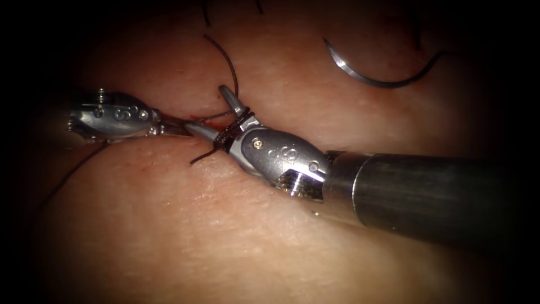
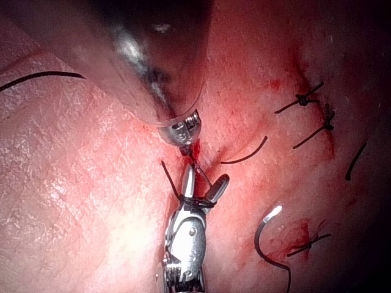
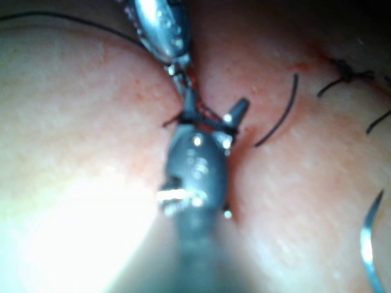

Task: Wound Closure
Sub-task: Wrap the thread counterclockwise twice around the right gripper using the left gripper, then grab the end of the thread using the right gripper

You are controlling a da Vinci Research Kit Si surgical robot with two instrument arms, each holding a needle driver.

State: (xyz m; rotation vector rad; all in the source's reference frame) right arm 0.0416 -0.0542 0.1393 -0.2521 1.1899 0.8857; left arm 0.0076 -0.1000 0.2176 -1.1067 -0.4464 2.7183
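Right tool (image 1: 216,115): enters from the right along a dark shaft; jaws spread in a V above the cut, one pointing up, the other reaching left toward the left tool's tip; thread wound around the base of the jaws; nothing pinched between them. Same spread jaws and wrap in the left wrist view (image 2: 204,183) and the right wrist view (image 3: 214,113).
Left tool (image 1: 177,128): comes in from the left, tip at the cut, nearly touching the right tool's lower jaw; jaws pressed together, seemingly on thread, though grip is too small to confirm.
Needle (image 1: 377,72): lies free on the tissue, well apart from both tools, up and to the right of the right tool's jaws; curve bowed downward, not in the tissue, held by neither tool.
Thread (image 1: 228,62): separate dark strand lies on the tissue above the wrapped jaws; a short end sticks out below them; another strand trails left under the left tool.
Tissue (image 1: 169,225): pale, with red fluid (image 1: 205,115) along the cut (image 1: 197,119) between the two tips.
Earlier stitches (image 2: 303,101): knotted, off to one side.
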